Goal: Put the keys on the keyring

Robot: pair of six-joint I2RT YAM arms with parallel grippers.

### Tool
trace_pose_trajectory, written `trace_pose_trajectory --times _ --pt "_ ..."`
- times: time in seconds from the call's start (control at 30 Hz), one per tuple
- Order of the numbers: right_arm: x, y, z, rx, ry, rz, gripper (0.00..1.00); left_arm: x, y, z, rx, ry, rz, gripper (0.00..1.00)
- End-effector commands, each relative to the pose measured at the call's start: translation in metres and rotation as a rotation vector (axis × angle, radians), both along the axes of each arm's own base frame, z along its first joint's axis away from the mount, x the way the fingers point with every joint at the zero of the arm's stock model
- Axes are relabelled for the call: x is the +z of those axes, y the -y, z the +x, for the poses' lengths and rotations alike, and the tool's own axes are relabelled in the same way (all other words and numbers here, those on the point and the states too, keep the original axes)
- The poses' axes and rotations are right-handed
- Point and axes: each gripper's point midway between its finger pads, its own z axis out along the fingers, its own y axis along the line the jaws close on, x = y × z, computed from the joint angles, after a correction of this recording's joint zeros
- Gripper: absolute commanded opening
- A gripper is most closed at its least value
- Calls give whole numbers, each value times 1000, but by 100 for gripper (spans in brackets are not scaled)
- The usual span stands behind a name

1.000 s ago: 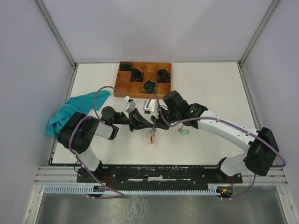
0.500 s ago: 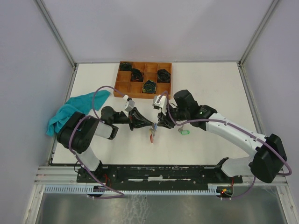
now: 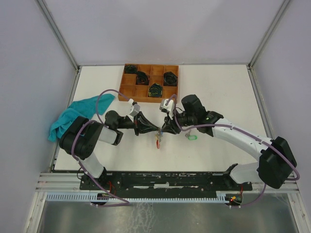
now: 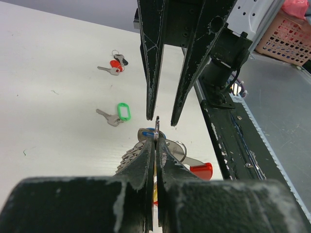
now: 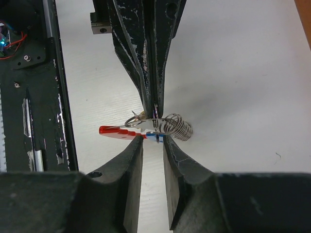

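Left wrist view: keyring point(image 4: 156, 132), red tag point(image 4: 201, 170) already hung on it, is clamped edge-on by the left gripper point(image 4: 156, 141) above the worktop's point(image 3: 218, 87) near-middle. Right gripper point(image 4: 160, 118) is closing, jaws straddling the ring. Green-tagged key point(image 4: 119, 112) is left lying nearby. Risk: ring could be twisted loose if nipped off-centre.

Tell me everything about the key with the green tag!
The key is small and silver and looks like metal. A green plastic tag with a pale middle is joined to its head. It lies flat and loose on the white table, with the tag end farther from the left wrist camera than the blade. Only the table touches it. No gripper holds it, and it lies apart from the other keys.
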Motion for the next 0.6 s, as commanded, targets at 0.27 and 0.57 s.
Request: trace_pose_trajectory --times 0.27,0.57 --pt "4 -8 4 19 -3 41 21 29 -3 -3 -1 179 -77 3" --pt "5 -9 3 29 -13 46 1 30 -3 -5 -8 189 -77 3"
